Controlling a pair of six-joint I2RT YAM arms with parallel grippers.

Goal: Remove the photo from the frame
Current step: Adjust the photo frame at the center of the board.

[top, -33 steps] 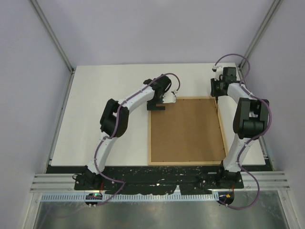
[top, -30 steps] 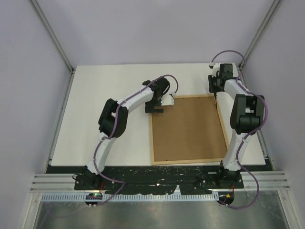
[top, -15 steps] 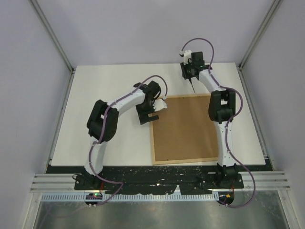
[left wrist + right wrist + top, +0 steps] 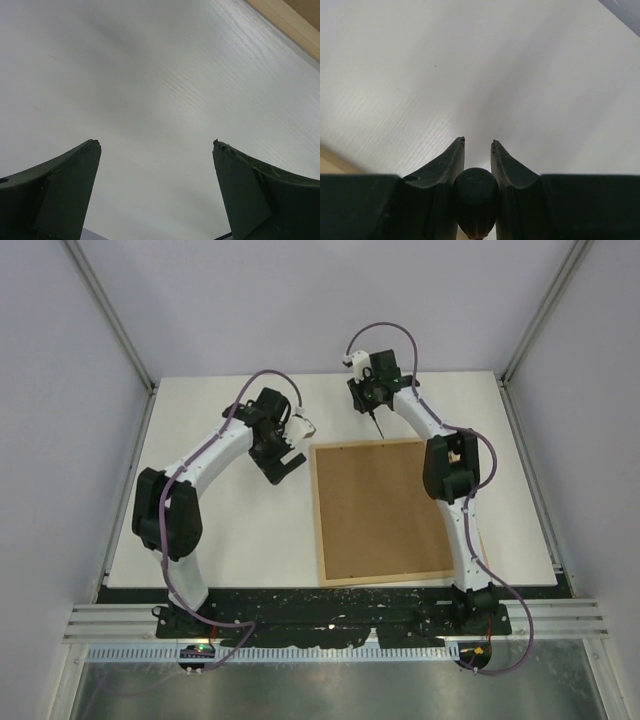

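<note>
Left gripper point(image 4: 156, 145): fingers spread wide, empty, above bare table point(image 4: 220, 530).
Right gripper point(image 4: 477, 141): fingers clenched on dark pointed tool point(image 4: 476, 197).
Frame point(image 4: 390, 515): flat, brown back up, just right of the left fingers and nearward of the right fingers.
</note>
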